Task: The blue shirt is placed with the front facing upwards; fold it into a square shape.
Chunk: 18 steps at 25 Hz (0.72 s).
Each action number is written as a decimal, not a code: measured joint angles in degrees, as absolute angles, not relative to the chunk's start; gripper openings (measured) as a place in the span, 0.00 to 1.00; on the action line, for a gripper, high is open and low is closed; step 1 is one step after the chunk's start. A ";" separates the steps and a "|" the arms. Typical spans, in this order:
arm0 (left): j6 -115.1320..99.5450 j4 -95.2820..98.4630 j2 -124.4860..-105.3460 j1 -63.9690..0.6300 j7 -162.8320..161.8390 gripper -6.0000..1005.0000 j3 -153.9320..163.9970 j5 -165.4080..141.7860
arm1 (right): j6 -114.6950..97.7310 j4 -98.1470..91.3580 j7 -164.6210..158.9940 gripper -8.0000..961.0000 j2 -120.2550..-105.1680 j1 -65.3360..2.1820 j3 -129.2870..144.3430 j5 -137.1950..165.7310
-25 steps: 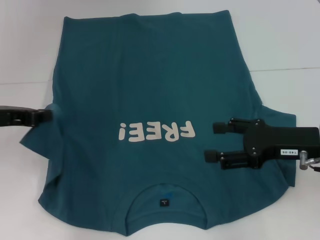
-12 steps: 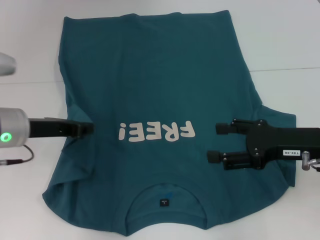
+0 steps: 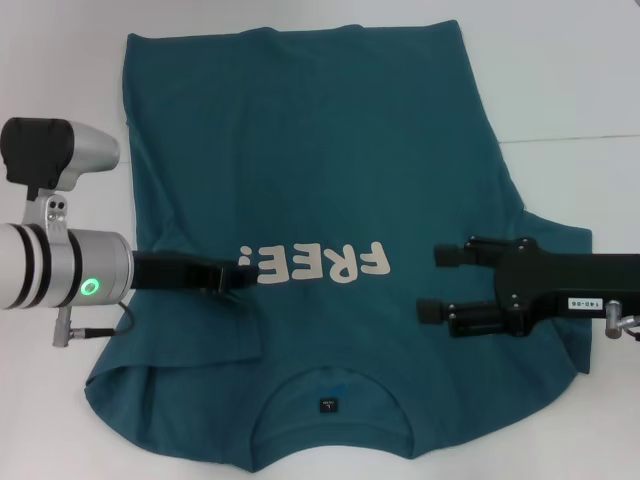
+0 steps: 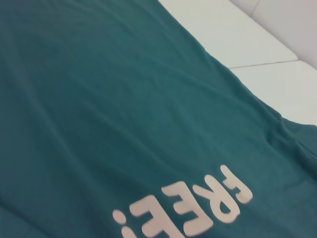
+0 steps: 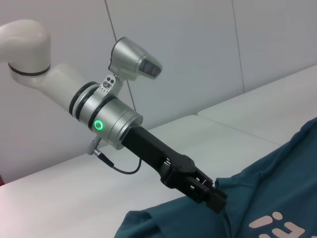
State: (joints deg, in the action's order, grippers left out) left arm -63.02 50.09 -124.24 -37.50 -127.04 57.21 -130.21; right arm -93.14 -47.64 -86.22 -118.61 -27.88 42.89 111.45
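While left pincer (image 3: 243,275) pinches blue shirt (image 3: 330,160) sleeve edge inward, right pincer (image 3: 432,282) spread over chest

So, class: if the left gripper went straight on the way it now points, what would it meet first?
The left gripper points across the blue shirt, holding a fold of sleeve. Straight on, it would first meet the shirt at the cream FREE! lettering; farther along stands the right gripper. Its height above the cloth is unclear.

Shirt (image 3: 330,200) flat on table (image 3: 570,90), collar nearest robot. Left gripper (image 3: 243,275) over lettering's (image 3: 315,265) left end; right gripper (image 3: 432,283) right of lettering.
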 joint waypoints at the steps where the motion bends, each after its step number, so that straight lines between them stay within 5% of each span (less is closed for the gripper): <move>1: -62.37 50.11 -124.26 -37.48 -126.96 0.21 57.58 -130.03 | -93.13 -47.64 -86.22 0.98 -118.60 -27.90 42.89 111.45; 18: -48.06 44.84 -123.81 -36.35 -132.91 0.56 49.54 -129.81 | -92.89 -47.64 -86.22 0.98 -118.27 -27.78 41.48 111.44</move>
State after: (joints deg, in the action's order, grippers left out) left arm -48.06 44.84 -123.81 -36.35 -132.91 49.54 -129.81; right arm -92.89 -47.64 -86.22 -118.27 -27.78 41.49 111.44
